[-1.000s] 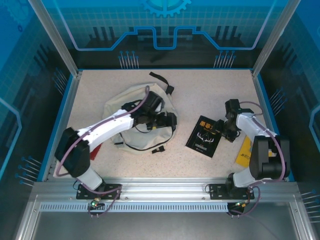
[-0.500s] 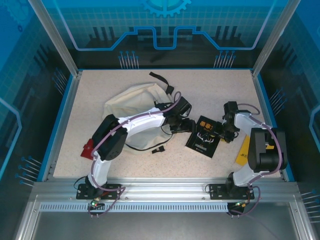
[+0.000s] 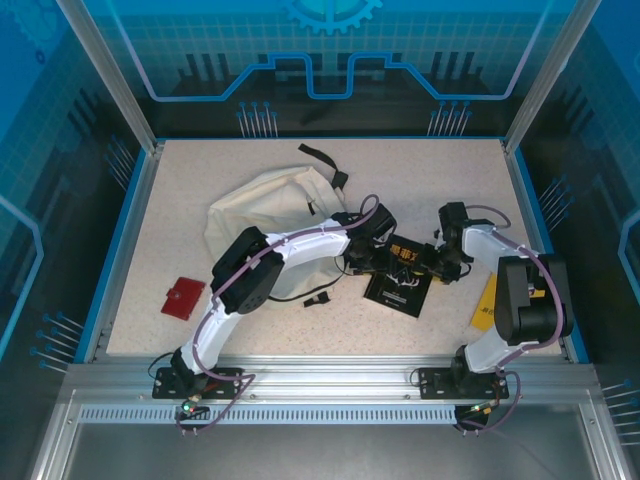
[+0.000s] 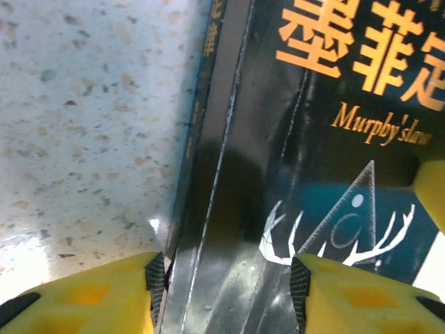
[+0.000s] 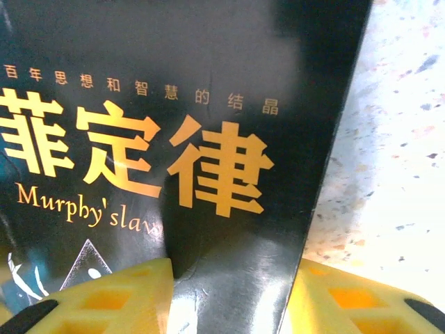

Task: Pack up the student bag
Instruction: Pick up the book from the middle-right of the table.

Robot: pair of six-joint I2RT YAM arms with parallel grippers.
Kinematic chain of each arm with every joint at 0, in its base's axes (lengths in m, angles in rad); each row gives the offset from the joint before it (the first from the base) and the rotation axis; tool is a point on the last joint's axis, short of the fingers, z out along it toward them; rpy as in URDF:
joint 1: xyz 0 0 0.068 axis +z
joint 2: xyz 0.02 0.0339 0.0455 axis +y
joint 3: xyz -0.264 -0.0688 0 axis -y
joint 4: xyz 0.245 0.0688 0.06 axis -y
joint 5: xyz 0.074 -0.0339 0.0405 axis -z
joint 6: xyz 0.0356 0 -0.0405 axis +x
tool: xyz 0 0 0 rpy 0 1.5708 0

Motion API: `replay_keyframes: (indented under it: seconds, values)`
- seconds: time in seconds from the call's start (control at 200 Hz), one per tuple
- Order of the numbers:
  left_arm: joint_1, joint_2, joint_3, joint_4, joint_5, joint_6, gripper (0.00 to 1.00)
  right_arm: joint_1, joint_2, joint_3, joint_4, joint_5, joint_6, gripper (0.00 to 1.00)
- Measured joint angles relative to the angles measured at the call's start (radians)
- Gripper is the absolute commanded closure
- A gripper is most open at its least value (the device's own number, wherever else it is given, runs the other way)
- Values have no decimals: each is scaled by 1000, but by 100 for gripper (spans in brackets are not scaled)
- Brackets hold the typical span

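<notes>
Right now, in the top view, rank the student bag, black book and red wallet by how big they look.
1. student bag, partly covered yet clearly largest
2. black book, upper end covered
3. red wallet, smallest

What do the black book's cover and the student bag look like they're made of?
The black book: probably glossy coated or laminated paper; it shows sheen and soft reflections. The student bag: soft matte cream fabric, slumped and creased.
</notes>
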State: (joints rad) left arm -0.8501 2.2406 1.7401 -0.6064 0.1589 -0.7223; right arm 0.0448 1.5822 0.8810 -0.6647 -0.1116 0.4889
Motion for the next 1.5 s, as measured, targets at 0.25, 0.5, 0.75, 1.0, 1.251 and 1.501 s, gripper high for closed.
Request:
replay_keyframes:
  seconds: [0.25,0.5,0.75,1.0,1.251,1.501]
  values:
    - [-4,37,59,-86,-43,26,59,6,-20,62,-53,-50,-12,58]
    - [-4,48,83,-117,-48,27,61,31,-79,94,-94,-85,-24,70]
    - [-4,48,85,-122,-49,45,61,35,-79,95,-99,-76,-29,81]
    - [1,40,82,-122,-50,54,50,37,-87,95,-106,-60,-39,100]
    - [79,-192,-52,-99,-16,69,25,48,-194,97,-120,-112,-49,100]
    - [220,-558,-285,35,62,66,2,48,-321,156,-140,-259,-64,100]
